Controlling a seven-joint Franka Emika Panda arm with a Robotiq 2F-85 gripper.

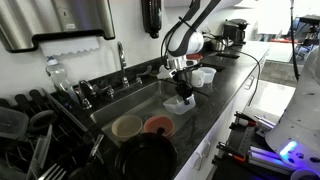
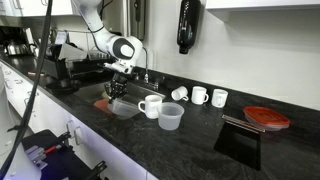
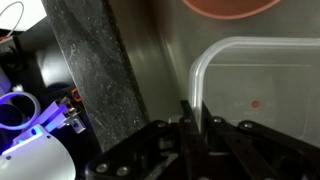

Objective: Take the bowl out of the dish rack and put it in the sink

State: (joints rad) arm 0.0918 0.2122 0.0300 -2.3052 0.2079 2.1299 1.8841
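My gripper (image 1: 180, 88) hangs over the right part of the sink (image 1: 118, 108). In the wrist view its jaws (image 3: 196, 115) are shut on the thin rim of a clear plastic container (image 3: 250, 90), which hangs above the bottom of the sink basin. The container also shows in both exterior views (image 1: 180, 104) (image 2: 122, 107), under the gripper (image 2: 117, 88). A tan bowl (image 1: 127, 127) and an orange bowl (image 1: 158, 125) lie in the sink; the orange one shows at the top of the wrist view (image 3: 230, 5). The dish rack (image 1: 30, 135) holds dark utensils.
The faucet (image 1: 122, 62) stands behind the sink. A black pan (image 1: 148, 158) sits at the near end. White mugs (image 2: 150, 105) (image 2: 200, 96), a clear cup (image 2: 171, 117), a red-lidded container (image 2: 266, 117) and a black tray (image 2: 240, 142) are on the dark counter (image 3: 90, 80).
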